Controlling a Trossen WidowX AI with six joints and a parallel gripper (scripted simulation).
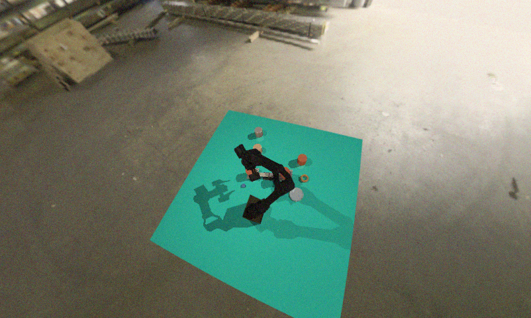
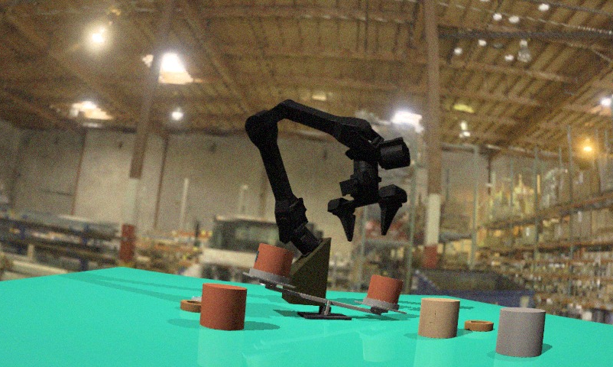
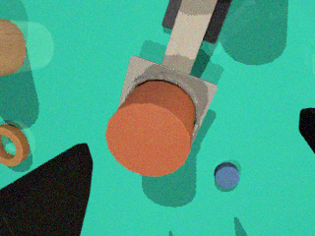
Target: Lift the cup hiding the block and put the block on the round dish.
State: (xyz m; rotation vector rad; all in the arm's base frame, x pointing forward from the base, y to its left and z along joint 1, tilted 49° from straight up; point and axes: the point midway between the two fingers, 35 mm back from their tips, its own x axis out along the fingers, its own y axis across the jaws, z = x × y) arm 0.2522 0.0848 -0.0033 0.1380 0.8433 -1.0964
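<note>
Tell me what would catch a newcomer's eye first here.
Probably the black arm, arched high over the bright teal mat, its open gripper pointing down. Next, the small balance, tilted steeply beneath it with an orange-red cup on each end, the right-hand one lower in the exterior view. A third orange-red cylinder stands apart on the mat.

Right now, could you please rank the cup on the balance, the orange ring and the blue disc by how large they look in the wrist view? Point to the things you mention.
1. Cup on the balance (image 3: 149, 139)
2. Orange ring (image 3: 22, 146), partly cut off by the picture's edge
3. Blue disc (image 3: 227, 175)
</note>
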